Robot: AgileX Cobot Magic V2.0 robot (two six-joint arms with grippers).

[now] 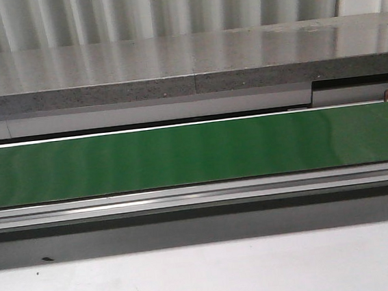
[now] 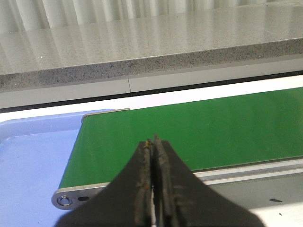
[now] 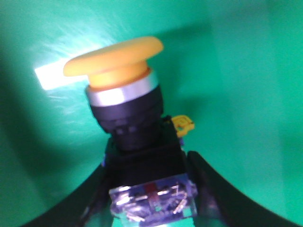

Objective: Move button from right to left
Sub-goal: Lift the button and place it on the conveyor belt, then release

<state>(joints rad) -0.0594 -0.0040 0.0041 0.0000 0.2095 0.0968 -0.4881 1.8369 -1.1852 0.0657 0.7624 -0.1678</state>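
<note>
The button point(image 3: 124, 109) sits between the jaws of the right gripper point(image 3: 149, 189), which pinch its boxy contact block on either side. Its long axis runs away from the wrist, yellow cap pointing outward over the green belt point(image 3: 246, 94). No writing is legible; the view is blurry. The left gripper point(image 2: 153, 144) has jaws pressed together above the belt's end, near a blue tray point(image 2: 28, 156).

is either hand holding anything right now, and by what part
The right hand holds the button by its boxy contact block, one finger on each side, yellow cap pointing away. The left hand is shut and holds nothing.
</note>
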